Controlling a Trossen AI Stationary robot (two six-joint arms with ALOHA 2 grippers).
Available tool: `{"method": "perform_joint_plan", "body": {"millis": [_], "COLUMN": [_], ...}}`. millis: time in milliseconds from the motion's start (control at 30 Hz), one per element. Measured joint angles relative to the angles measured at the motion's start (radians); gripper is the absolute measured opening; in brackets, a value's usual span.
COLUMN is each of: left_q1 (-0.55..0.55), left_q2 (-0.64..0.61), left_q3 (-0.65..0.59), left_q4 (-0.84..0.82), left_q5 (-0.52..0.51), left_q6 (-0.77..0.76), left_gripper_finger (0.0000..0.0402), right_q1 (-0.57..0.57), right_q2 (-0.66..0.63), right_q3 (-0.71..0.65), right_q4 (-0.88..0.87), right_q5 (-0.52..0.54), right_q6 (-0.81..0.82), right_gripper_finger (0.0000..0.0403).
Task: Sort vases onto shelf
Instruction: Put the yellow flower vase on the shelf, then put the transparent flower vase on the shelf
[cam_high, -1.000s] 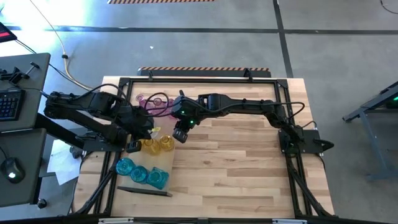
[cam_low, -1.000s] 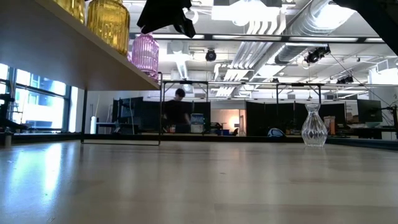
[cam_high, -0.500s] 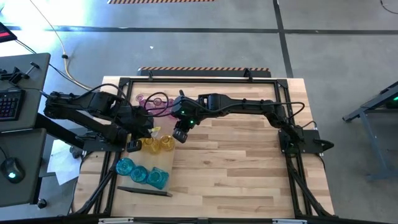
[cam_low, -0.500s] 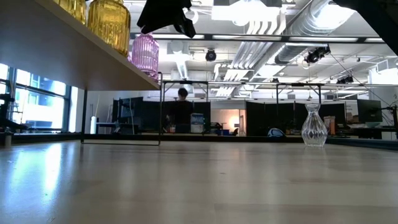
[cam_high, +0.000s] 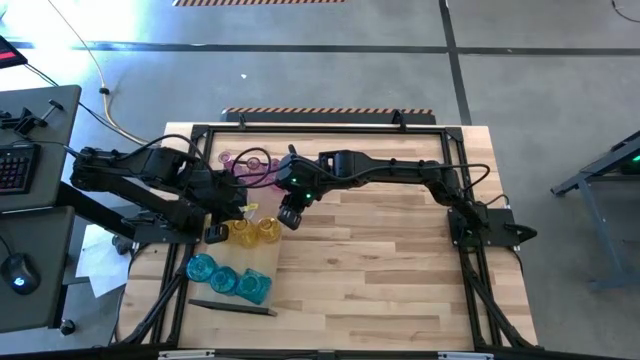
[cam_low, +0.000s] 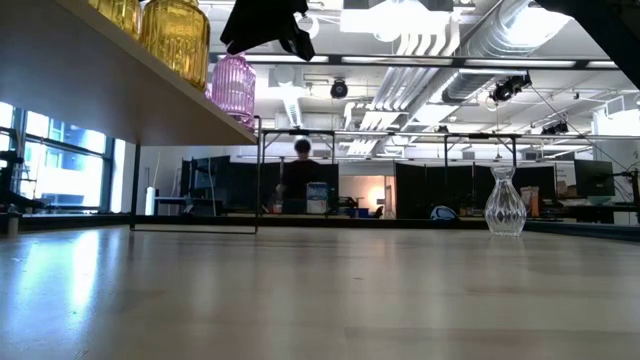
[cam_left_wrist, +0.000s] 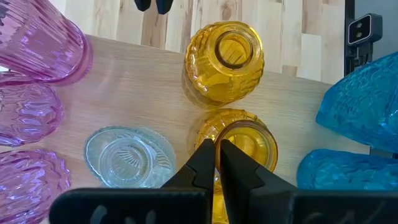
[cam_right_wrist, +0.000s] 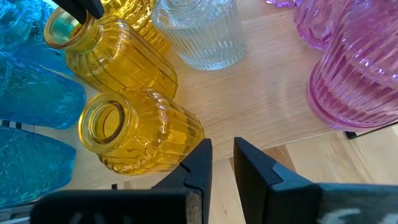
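The shelf (cam_left_wrist: 137, 87) is a pale board standing above the table (cam_high: 380, 260). On it stand pink vases (cam_left_wrist: 37, 43), a clear one (cam_left_wrist: 129, 155), three yellow ones (cam_left_wrist: 225, 59) and teal ones (cam_left_wrist: 367, 99). My left gripper (cam_left_wrist: 216, 149) is shut on the rim of the middle yellow vase (cam_left_wrist: 245, 146), also seen in the right wrist view (cam_right_wrist: 118, 59). My right gripper (cam_right_wrist: 222, 155) hangs narrowly open over the shelf's edge beside another yellow vase (cam_right_wrist: 143, 134), touching nothing. Another clear vase (cam_low: 505, 203) stands on the table. My left gripper pinches the mouth rim (cam_left_wrist: 219, 135) of the yellow vase, one finger outside the rim and the other over the mouth opening. The fingers come steeply from above. The vase stands upright with its base on the shelf.
Vases crowd the shelf: pink (cam_high: 245, 165) at the far end, yellow (cam_high: 255, 232) in the middle, teal (cam_high: 230, 280) near. A dark flat bar (cam_high: 232, 307) lies near the table's front left. The table's right half is bare wood. A desk with a keyboard (cam_high: 12, 165) stands to the left.
Both arms have kept still. A person far behind the table has stepped a little to the right.
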Motion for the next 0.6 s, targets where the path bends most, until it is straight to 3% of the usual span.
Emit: {"method": "perform_joint_plan", "body": {"millis": [600], "left_q1": [0.000], "left_q2": [0.000], "left_q3": [0.000], "left_q4": [-0.001], "left_q5": [0.011], "left_q6": [0.001], "left_gripper_finger": [0.0052], "right_q1": [0.000], "right_q2": [0.000], "right_q3": [0.000], "right_q4": [0.000], "right_q5": [0.000], "right_q6": [0.000], "right_gripper_finger": [0.0048]}}
